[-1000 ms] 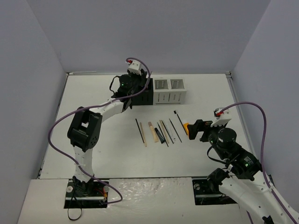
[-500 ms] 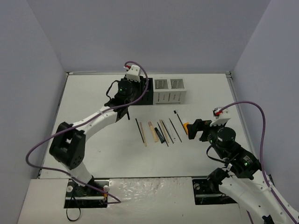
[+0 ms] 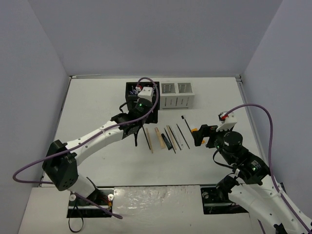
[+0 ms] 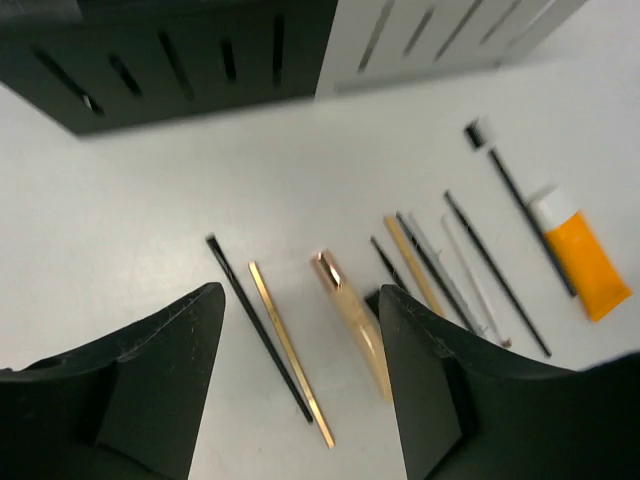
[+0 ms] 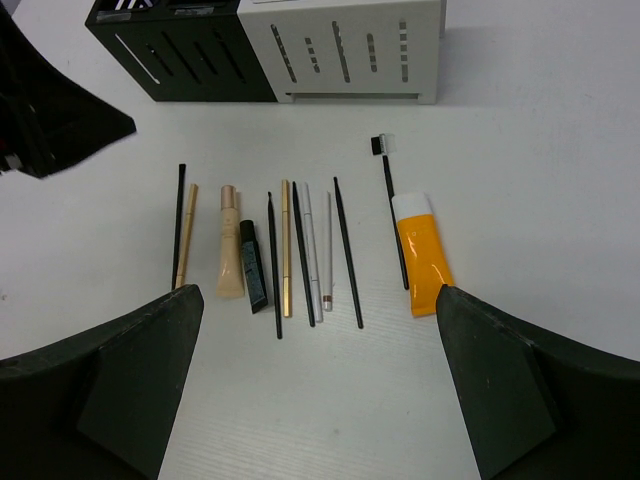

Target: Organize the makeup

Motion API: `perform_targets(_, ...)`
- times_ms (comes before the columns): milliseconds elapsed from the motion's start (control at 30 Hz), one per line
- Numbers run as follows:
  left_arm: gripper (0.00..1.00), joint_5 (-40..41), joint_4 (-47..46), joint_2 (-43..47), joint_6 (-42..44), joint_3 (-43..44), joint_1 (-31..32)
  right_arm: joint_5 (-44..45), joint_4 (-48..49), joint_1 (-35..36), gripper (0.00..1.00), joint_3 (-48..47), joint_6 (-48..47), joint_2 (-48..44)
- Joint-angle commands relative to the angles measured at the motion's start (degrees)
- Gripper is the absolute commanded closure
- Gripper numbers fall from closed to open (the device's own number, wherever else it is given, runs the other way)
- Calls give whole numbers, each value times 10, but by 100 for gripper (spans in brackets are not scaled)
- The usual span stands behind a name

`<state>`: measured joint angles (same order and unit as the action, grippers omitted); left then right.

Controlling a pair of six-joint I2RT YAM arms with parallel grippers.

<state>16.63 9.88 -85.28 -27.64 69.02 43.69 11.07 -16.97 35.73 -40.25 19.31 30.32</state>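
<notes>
Across the middle of the white bench, a row of makeup, every piece flat and pointing near to far. From the left: a black pencil just beside a tan pencil, then a beige tube, a small black tube, a cluster of thin black, gold and white sticks, a brush with a square head, and last an orange tube just beside it. Beyond the row, a black box on the left, right beside a white box. Above the row's left end, the left claw, partly open, holding nothing. Toward the right end, the right claw, wide open and likewise empty.
</notes>
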Motion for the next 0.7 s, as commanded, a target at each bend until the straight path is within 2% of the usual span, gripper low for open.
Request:
perform_targets(0,41,-1,139,-36,-128,49,14,-10,40,5,0,-2,-2,15)
perform_targets(233,49,-20,156,-82,-183,30,15,-6,40,11,0,-1,-1,8)
perform_targets(400,64,-40,142,-114,-189,26,15,-3,40,13,0,-1,-1,9)
perform_targets(667,71,-53,136,-165,-202,31,8,0,40,15,0,-1,1,5)
